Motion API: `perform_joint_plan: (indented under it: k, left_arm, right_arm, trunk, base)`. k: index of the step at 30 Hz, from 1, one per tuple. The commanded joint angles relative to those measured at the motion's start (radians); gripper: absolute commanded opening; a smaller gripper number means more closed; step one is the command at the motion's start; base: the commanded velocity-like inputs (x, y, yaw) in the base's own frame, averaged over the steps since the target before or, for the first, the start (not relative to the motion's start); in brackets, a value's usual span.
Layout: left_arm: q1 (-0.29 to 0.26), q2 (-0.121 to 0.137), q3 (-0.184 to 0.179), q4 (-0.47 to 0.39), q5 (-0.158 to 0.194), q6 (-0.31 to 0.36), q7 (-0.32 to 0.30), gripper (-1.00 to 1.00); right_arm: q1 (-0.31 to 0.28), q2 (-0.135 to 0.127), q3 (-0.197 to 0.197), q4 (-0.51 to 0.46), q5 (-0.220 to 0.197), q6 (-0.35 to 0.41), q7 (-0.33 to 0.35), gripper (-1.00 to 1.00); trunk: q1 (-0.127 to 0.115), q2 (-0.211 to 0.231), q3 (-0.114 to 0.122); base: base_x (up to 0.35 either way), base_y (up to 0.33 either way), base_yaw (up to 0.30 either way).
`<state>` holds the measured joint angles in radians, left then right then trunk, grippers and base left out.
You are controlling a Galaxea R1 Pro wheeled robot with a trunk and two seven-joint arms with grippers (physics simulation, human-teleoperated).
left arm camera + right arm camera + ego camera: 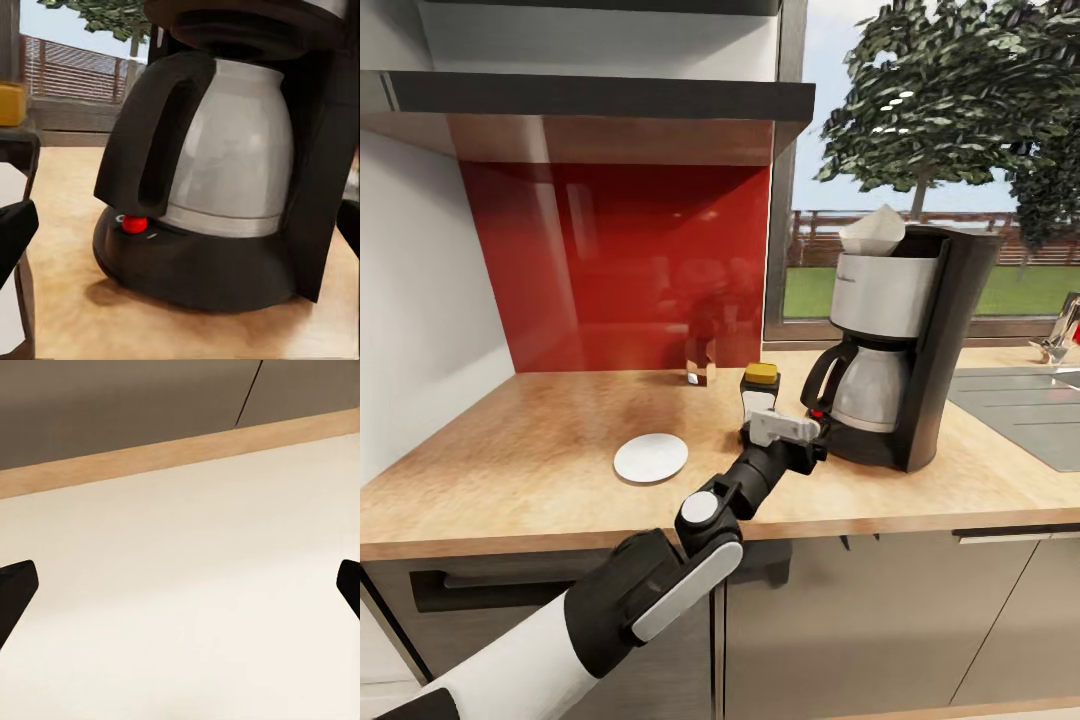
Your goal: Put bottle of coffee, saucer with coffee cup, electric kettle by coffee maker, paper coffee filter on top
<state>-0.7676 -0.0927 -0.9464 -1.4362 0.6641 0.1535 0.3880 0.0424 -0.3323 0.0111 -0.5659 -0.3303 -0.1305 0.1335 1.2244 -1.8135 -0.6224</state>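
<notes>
While the round flat white saucer [650, 458] lies bare on the light wood counter [510, 470], the left tool [792, 438] seems spread beside the small dark yellow-capped coffee bottle [760, 392], set by the tall black coffee maker [905, 350]; cup onto saucer seems next. Right tool [180, 585]: wide, empty.

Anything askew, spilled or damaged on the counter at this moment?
Nothing spilled or broken. The paper coffee filter sits crumpled and tilted in the top of the coffee maker, poking above the rim. The saucer lies bare, apart from the machine. The bottle of coffee stands upright by the left gripper.
</notes>
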Motion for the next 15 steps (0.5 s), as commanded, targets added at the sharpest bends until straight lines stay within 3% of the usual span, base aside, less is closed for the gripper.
perform_joint_plan:
  k: [1, 9, 12, 15]
  left_arm:
    - [-0.001, 0.000, -0.015, -0.014, 0.006, 0.003, 0.007, 1.00]
    - [-0.001, 0.000, -0.127, -0.066, 0.006, 0.004, -0.003, 1.00]
    - [-0.001, 0.001, -0.182, -0.074, 0.006, 0.001, -0.050, 1.00]
    - [-0.001, 0.008, -0.199, -0.082, 0.006, 0.000, -0.106, 1.00]
  right_arm:
    - [0.001, -0.001, 0.001, -0.001, -0.010, -0.002, 0.004, 1.00]
    - [0.001, -0.001, 0.001, 0.000, -0.010, -0.003, 0.005, 1.00]
    - [0.000, -0.001, 0.001, 0.000, -0.010, -0.003, 0.005, 1.00]
    - [0.000, -0.001, 0.001, 0.000, -0.010, -0.003, 0.005, 1.00]
  trunk:
    - [0.000, 0.000, -0.001]
    - [0.000, 0.000, -0.001]
    - [0.000, 0.000, -0.001]
    - [0.000, 0.000, -0.001]
  base:
    - [0.000, 0.000, 0.000]
    - [0.000, 0.000, 0.000]
    - [0.000, 0.000, 0.000]
    - [0.000, 0.000, 0.000]
